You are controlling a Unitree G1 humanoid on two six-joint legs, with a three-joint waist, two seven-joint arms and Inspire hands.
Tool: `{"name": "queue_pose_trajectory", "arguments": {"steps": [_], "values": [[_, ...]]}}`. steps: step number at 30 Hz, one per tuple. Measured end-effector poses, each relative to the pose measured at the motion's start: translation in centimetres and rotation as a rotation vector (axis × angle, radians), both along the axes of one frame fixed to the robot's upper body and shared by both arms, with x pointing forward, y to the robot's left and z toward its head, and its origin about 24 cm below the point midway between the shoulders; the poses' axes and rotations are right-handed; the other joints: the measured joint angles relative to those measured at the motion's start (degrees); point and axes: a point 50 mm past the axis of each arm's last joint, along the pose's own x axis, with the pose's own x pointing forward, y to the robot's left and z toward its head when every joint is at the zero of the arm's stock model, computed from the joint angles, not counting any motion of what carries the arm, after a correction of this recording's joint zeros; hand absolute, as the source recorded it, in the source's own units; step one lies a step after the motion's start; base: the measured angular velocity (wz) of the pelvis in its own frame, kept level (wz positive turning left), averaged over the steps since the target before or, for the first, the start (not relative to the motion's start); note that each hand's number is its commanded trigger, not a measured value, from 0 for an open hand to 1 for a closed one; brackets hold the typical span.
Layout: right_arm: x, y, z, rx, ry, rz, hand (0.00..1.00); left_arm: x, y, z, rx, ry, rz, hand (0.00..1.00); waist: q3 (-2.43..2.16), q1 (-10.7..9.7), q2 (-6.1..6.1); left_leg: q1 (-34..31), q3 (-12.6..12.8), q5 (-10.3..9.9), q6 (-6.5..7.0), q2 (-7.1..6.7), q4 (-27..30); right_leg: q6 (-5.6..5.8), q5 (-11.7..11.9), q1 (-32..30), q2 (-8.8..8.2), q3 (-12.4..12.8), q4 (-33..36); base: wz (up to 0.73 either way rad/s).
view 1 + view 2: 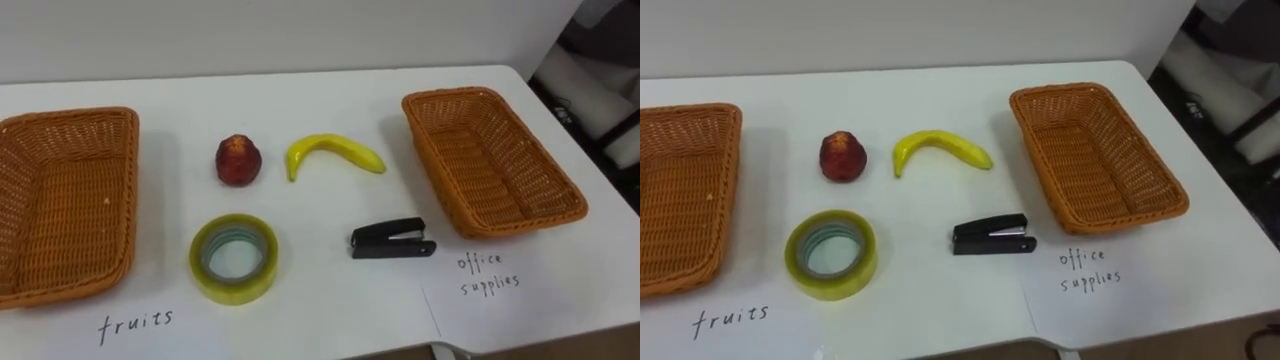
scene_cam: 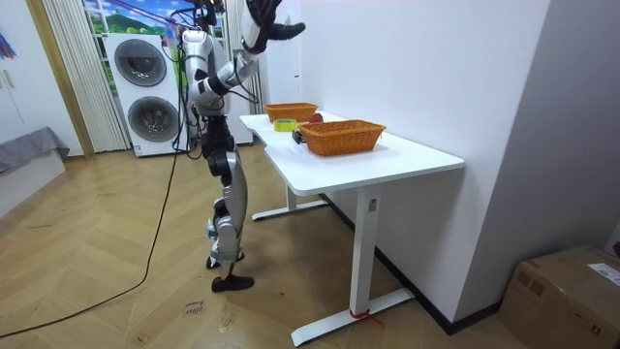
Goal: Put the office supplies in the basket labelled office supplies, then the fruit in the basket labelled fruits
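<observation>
On the white table (image 1: 330, 300) lie a red apple (image 1: 238, 160), a yellow banana (image 1: 333, 153), a roll of yellowish tape (image 1: 234, 258) and a black stapler (image 1: 391, 239). An empty wicker basket (image 1: 60, 205) stands at the left above the handwritten word "fruits". Another empty wicker basket (image 1: 490, 160) stands at the right above "office supplies". In the room view I stand at the table's long side. My right hand (image 2: 266, 24) is raised high over the table edge, fingers spread. My left hand (image 2: 205, 14) points down, mostly hidden behind my body.
A white wall runs along the table's far edge. The table ends just right of the right basket. Washing machines (image 2: 145, 92) stand behind me, and a cardboard box (image 2: 567, 296) sits on the wooden floor at the room view's right.
</observation>
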Motion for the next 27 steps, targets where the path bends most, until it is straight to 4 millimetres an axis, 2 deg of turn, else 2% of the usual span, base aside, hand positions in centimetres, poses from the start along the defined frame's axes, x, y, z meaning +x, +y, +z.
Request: {"name": "queue_pose_trajectory", "arguments": {"steps": [4,11,20,27], "values": [[0.8,1.1,0.6,-0.030,0.001,0.070,0.00,-0.2,-0.3,-0.1,-0.009,0.013,-0.014,0.00,-0.24,0.90,-0.30,0.04,-0.01,0.01,-0.02,0.05,0.28,-0.11,0.07,0.10,-0.02,-0.18,0.00,0.00],[1.3,3.1,2.2,-0.144,-0.004,0.162,0.00,-1.4,-0.3,-0.2,-0.045,0.067,-0.050,0.00,-0.14,1.74,-0.95,0.15,-1.10,0.01,-0.01,0.05,0.56,-0.11,0.09,0.79,-0.26,-1.77,-0.09,0.08],[2.3,4.5,2.6,-0.253,0.064,0.218,0.00,-1.2,-0.2,-0.2,-0.066,0.082,-0.104,0.00,-0.19,2.53,-1.09,-0.66,-2.02,0.00,-0.02,0.03,1.25,-0.15,0.12,0.83,-0.42,-2.67,-0.07,0.06],[3.6,6.2,3.7,-0.339,0.086,0.328,0.00,-0.6,-0.2,-0.2,-0.094,0.066,-0.125,0.00,-0.46,2.77,-1.27,-0.85,-2.06,0.00,-0.05,0.13,1.92,-0.41,0.28,0.91,-0.31,-2.52,-0.06,0.00]]}}
